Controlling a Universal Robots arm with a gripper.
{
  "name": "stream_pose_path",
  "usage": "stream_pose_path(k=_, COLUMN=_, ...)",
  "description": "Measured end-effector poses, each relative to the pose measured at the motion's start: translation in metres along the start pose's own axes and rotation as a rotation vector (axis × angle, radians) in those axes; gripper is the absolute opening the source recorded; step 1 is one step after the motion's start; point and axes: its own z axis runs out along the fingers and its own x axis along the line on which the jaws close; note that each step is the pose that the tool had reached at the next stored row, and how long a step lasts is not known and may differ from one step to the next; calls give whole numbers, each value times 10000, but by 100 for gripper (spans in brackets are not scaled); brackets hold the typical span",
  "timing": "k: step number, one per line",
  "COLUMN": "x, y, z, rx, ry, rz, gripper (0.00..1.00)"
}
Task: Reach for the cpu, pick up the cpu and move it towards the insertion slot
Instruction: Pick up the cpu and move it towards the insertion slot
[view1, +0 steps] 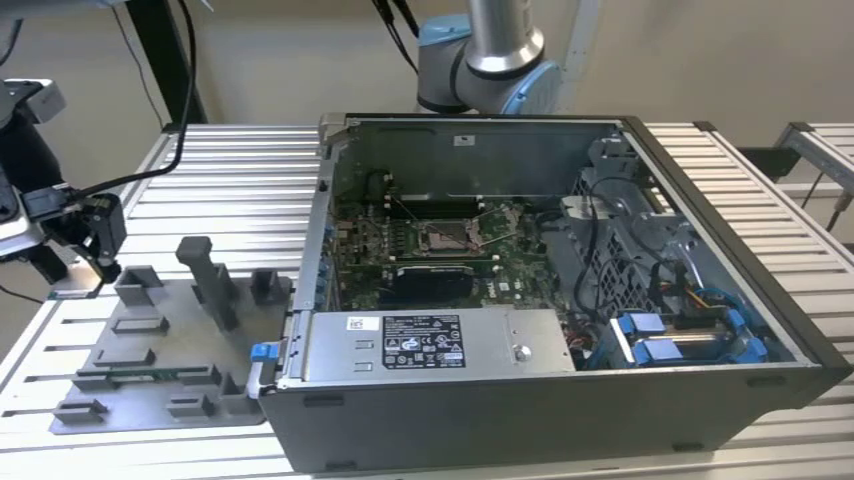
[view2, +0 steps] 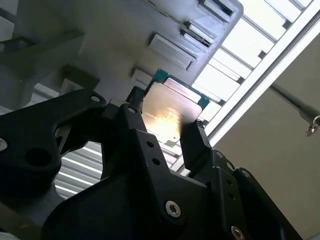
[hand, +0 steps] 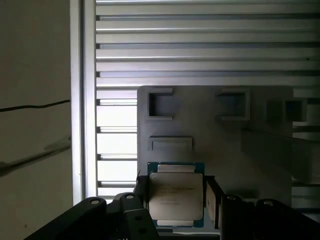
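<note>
the gripper (hand: 175, 186) has its jaws closed on the cpu (view2: 172, 107), one black finger (hand: 142, 192) pressed on each of two opposite edges of the chip, so the pale silvery top and a thin green rim show between them in both wrist views

in the exterior view the gripper hangs at the bench's (view1: 227, 170) edge on the exterior view's left, over the far corner of the grey tray (view1: 147, 390), so the cpu sits there too, held over the tray's end near that bench edge; in the first wrist view a shallow rectangular recess (hand: 171, 144) of the tray lies just beyond the chip, with two deeper square pockets further on and the bench's slats past the tray's border; whether the chip touches the tray surface cannot be told for sure, though in the second wrist view it looks tilted and clear of it

the insertion slot (view1: 445, 237), a shiny metal frame with a dark centre, lies on the board in the middle of the open computer case (view1: 561, 400), which stands on the bench beside the tray, toward the exterior view's right; slot and cpu are well apart, with the case's wall and most of the tray between them
</note>
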Motion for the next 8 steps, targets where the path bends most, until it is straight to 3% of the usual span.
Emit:
stream_pose_path(k=4, x=1, y=0, z=-8, rx=3, ry=4, rz=0, gripper=0)
stream_pose_path(k=8, x=0, y=2, z=-62, rx=2, ry=4, rz=0, gripper=0)
